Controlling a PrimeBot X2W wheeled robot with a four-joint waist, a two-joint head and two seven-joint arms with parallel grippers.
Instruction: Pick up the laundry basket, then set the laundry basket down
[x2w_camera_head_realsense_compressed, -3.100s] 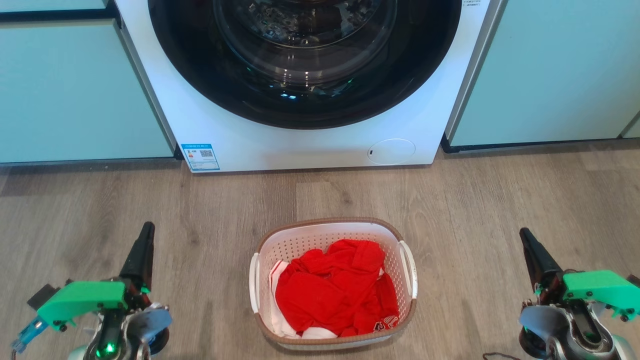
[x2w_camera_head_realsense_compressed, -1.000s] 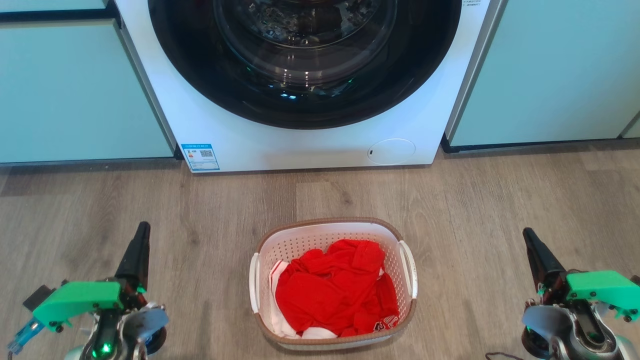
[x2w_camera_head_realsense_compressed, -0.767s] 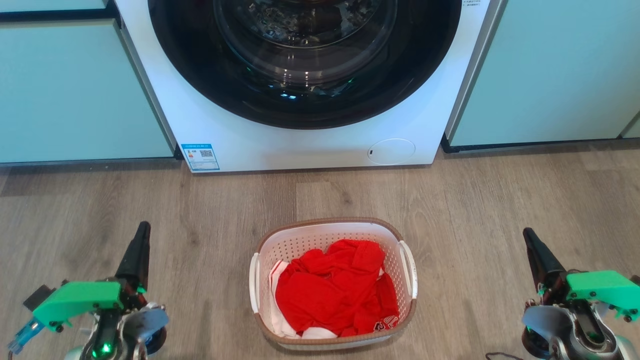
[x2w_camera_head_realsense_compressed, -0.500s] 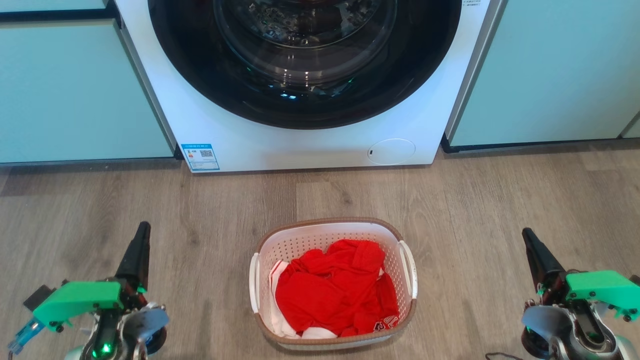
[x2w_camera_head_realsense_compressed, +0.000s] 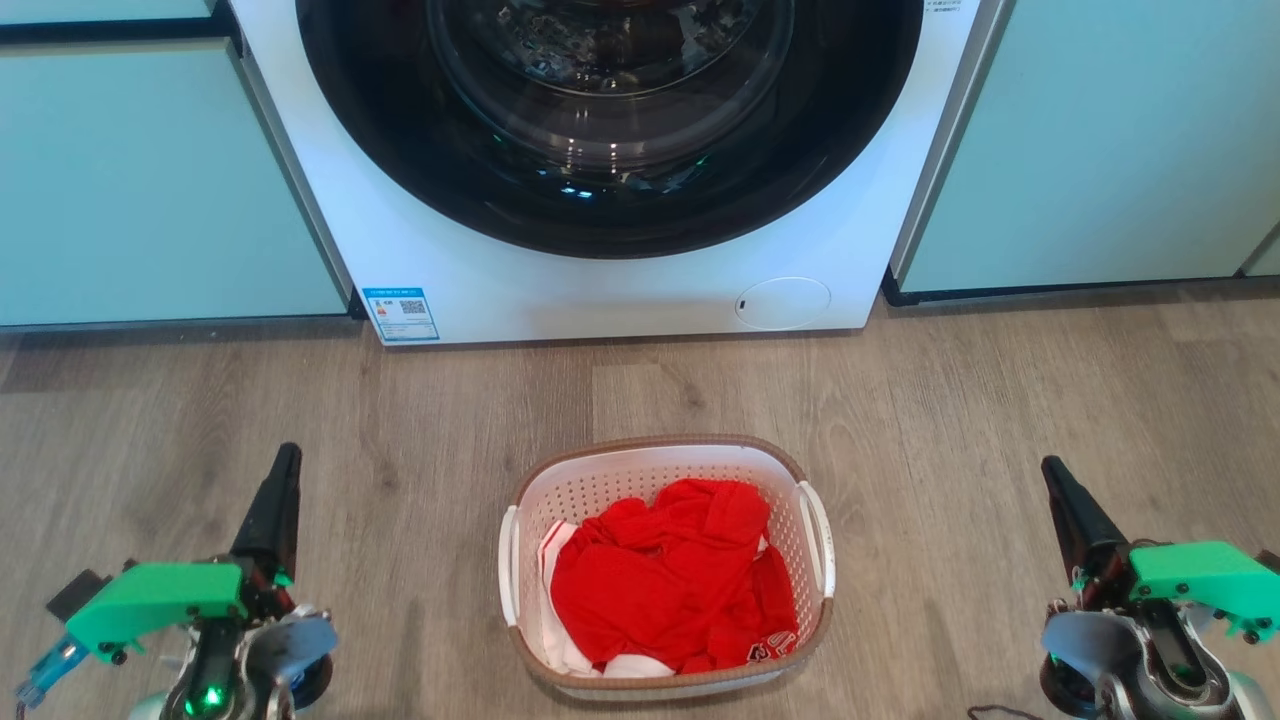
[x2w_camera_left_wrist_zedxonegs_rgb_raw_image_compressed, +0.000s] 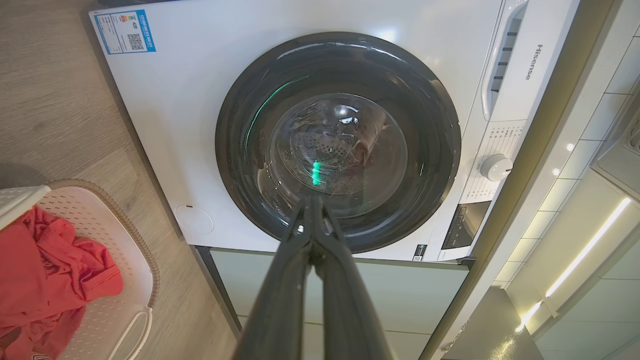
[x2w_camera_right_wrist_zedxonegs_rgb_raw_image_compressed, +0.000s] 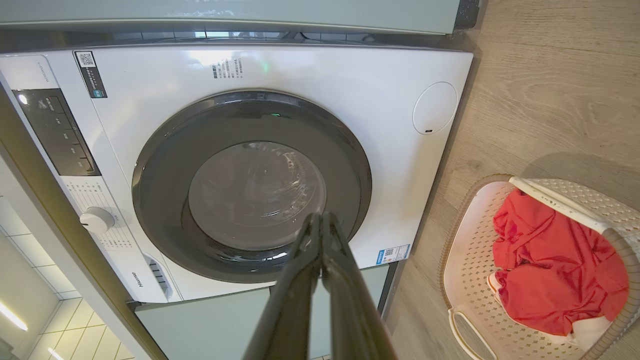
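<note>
- Two grippers flank the laundry basket (x2w_camera_head_realsense_compressed: 640, 475), which stands on the wood-look floor (x2w_camera_head_realsense_compressed: 400, 420) about midway between them. It sits in front of the washing machine (x2w_camera_head_realsense_compressed: 620, 290), apart from the floor's back edge where the machine's base meets it.
- Red clothing (x2w_camera_head_realsense_compressed: 670, 580) heaped in the basket hides its bottom. A bit of white fabric (x2w_camera_head_realsense_compressed: 560, 640) peeks out at the near left, and the print on the red cloth's near right corner is too small to read.
- Head view cuts off the machine's round door above its middle and crops both wrists at the bottom; each wrist view crops the basket at the frame's side.
- Left gripper (x2w_camera_head_realsense_compressed: 287, 458) (x2w_camera_left_wrist_zedxonegs_rgb_raw_image_compressed: 311, 201) hovers off the basket's left side. Its fingers point toward the machine and lean slightly inward, pressed together tip to tip with nothing between them.
- Right gripper (x2w_camera_head_realsense_compressed: 1052, 472) (x2w_camera_right_wrist_zedxonegs_rgb_raw_image_compressed: 320, 216) hovers off the basket's right side in the mirrored pose, fingers likewise closed on nothing.
- Bare floor lies between each gripper and the basket, and a wide bare strip separates the basket's far rim from the machine.
- Pale green cabinet fronts (x2w_camera_head_realsense_compressed: 150, 180) stand on both sides of the machine along the floor's back edge.
</note>
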